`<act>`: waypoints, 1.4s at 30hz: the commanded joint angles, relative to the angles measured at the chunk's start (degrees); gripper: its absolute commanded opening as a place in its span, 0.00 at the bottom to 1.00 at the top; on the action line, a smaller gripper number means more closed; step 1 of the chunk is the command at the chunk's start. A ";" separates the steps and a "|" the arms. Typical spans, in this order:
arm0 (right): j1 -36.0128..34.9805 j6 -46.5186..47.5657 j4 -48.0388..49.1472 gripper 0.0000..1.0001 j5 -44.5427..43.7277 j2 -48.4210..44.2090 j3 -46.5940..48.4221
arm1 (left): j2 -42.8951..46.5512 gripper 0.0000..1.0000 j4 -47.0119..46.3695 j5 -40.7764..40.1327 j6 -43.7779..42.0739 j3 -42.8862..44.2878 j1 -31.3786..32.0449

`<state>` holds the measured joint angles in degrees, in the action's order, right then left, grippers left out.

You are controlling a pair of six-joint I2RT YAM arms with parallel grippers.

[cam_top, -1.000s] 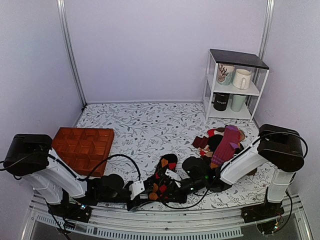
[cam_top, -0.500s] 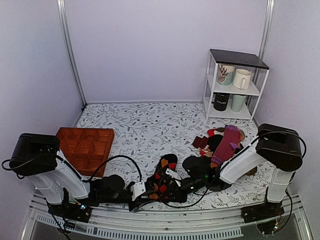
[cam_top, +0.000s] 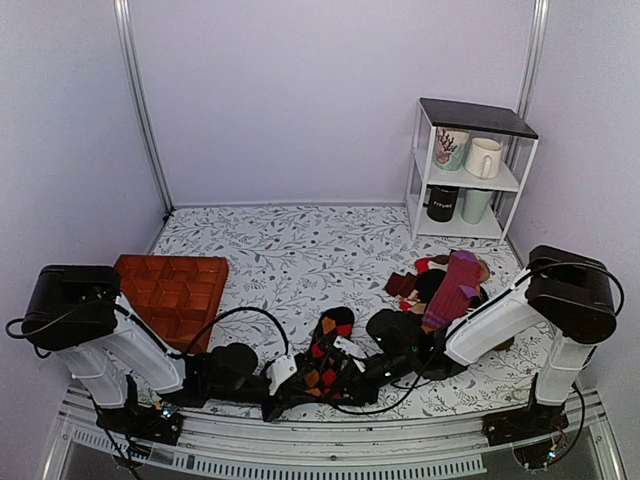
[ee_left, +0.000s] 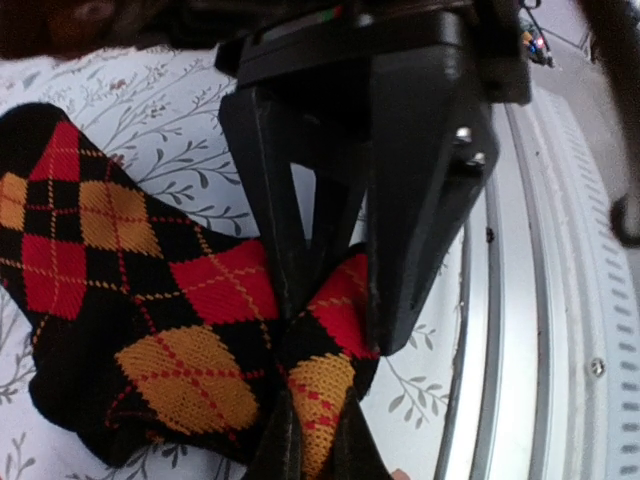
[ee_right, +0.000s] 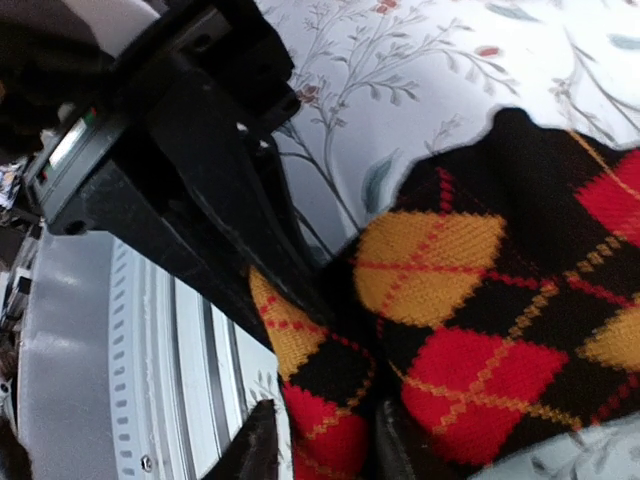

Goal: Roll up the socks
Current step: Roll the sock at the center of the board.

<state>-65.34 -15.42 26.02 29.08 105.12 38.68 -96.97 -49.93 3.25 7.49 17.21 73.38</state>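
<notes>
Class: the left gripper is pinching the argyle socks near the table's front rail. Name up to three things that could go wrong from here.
1. The left gripper pinches the end of the socks and the right gripper is open around it, fingers nearly touching; they may collide.
2. The left gripper holds only a small fold, which could slip out.
3. That end lies beside the rail, where it might snag or drop off.
</notes>
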 commanded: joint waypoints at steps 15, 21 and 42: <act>-9.15 27.59 1.75 0.48 -25.99 -15.62 -8.65 | -7.70 0.00 18.55 17.42 18.49 2.10 -7.86; -11.07 31.10 2.15 0.48 -27.97 -9.74 -5.23 | -8.15 0.00 18.55 17.96 18.87 2.05 -8.16; -12.05 21.31 -4.49 0.04 -28.48 -2.25 -3.97 | -3.66 0.14 16.22 15.79 17.32 1.54 -8.54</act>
<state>-76.86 10.52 26.96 0.51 99.09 34.65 -100.88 -46.59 21.58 25.41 21.45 64.86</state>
